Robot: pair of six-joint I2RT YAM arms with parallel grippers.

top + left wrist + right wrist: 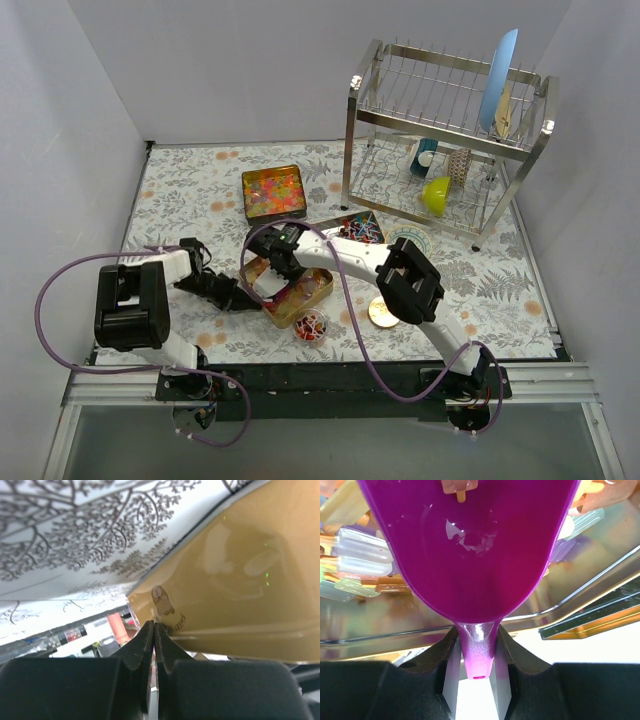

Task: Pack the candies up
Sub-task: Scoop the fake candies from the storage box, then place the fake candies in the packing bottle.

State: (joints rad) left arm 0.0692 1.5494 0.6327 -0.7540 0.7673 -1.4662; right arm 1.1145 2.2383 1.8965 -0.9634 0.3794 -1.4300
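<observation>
two hands: both work at the gold tin (300, 295), mid-counter (500, 290).
left hand (154, 627): fully closed, nothing between the fingers. tips sit at the tin's outer wall by a corner, which reads as bracing. can't tell if they actually touch.
right hand (477, 655): clamped on the stem of the purple scoop (470, 555). bowl reaches into the tin and looks nearly empty, a piece or two at its far lip.
candies: pastel gummies (357, 555) lie in the gold tin, under and around the scoop. glossy beads (273, 192) fill the square tin further back. wrapped pieces (355, 228) are in the tray behind the right wrist. a mix sits in the small round cup (310, 325), just beside the tin on the near side.
other: gold lid (382, 312) lies flat, right of the cup. dish rack (450, 130) back right, not involved.
handling (my read): tiny, light, loose. gummies are soft and probably tacky, so they may cling to the scoop. beads are hard and will roll and bounce.
where to hold: don't pinch single pieces, move them by scoop. grip the stem close to the bowl; it's smooth plastic and may twist if the bowl digs in.
risk: thin tin could slide on the cloth under a push, so bracing helps.
</observation>
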